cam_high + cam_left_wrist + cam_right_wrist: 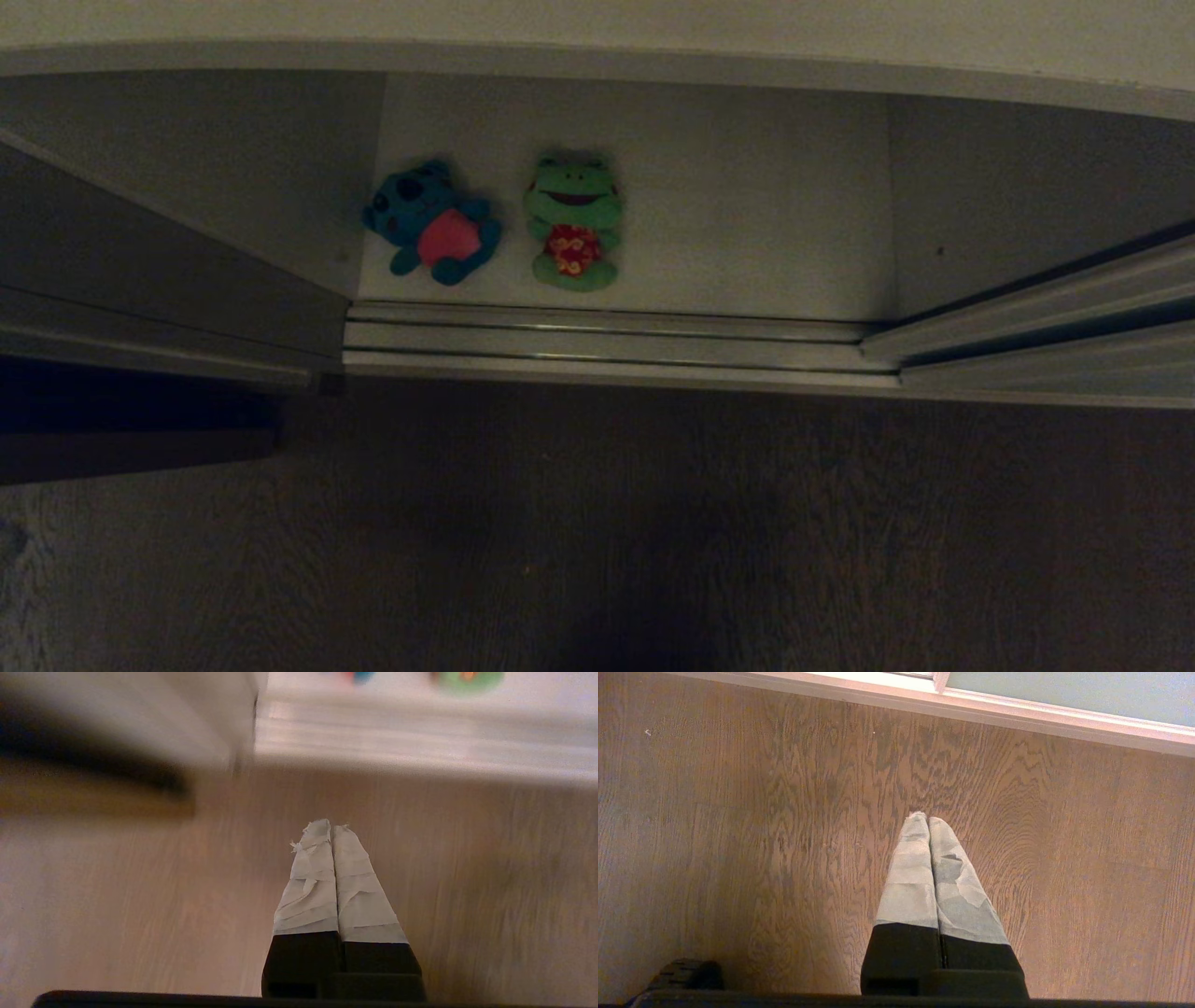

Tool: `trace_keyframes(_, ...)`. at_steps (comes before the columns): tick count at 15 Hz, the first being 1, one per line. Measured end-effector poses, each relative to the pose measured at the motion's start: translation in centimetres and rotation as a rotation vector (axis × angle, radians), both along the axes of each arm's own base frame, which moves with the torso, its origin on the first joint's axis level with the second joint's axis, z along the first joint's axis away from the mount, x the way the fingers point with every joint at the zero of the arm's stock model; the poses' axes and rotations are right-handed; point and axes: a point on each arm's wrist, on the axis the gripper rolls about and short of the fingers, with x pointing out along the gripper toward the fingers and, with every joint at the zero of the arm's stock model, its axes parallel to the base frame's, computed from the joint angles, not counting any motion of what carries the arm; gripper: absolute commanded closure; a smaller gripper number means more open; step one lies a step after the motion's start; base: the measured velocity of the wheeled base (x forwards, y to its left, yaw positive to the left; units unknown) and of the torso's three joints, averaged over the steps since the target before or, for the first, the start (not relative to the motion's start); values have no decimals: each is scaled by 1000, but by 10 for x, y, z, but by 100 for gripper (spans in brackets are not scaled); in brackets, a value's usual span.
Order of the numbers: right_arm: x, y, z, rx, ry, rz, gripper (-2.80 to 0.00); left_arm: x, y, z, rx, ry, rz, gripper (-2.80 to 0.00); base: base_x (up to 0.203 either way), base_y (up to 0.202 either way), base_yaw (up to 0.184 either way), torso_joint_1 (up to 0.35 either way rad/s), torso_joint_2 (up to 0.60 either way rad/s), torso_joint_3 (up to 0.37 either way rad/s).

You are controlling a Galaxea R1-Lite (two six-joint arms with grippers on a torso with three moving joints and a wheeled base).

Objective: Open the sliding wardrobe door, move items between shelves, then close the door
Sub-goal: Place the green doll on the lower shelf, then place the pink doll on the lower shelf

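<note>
With the wardrobe open, your left pincer (331,833) and right pincer (927,821) hang pressed together, empty, above the brown wood-grain floor (738,835); beyond them the blue pink-bellied plush (431,224) and green smiling frog plush (573,224) lie on the white bottom shelf (747,215), so next reach in and pinch one

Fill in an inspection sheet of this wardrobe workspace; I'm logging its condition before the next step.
Surface: white bottom shelf behind silver floor rails.
Job's things: blue plush toy and green frog lie side by side on the shelf, apart; wardrobe stands open in the middle.
Clutter: nothing seen.
Grippers: left pincer shut, empty, over the wooden floor; right pincer shut, empty, over the floor.
Cables: nothing seen.
Surroundings: sliding door panel at right.
</note>
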Motion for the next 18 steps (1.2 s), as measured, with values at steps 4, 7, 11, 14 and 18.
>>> trace_keyframes(4, 0, 0, 0, 0, 0, 0, 0, -38, -1, -80, 64, 47, -25, 0, 0, 0, 0, 0, 0, 0)
trace_keyframes(7, 0, 0, 0, 0, 1, 0, 0, -38, -1, -110, 78, 8, -46, 0, 0, 0, 0, 0, 0, 0)
trace_keyframes(11, 0, 0, 0, 1, 1, 0, 0, -37, -2, -116, 91, -64, -56, 0, 0, 0, 0, 0, 0, 0)
trace_keyframes(14, 0, 0, 0, 0, 1, 0, 0, -37, -2, -119, 75, -33, -50, 0, 0, 0, 0, 0, 0, 0)
trace_keyframes(18, 0, 0, 0, 0, 1, 0, 0, -38, -2, -119, 73, -24, -50, 0, 0, 0, 0, 0, 0, 0)
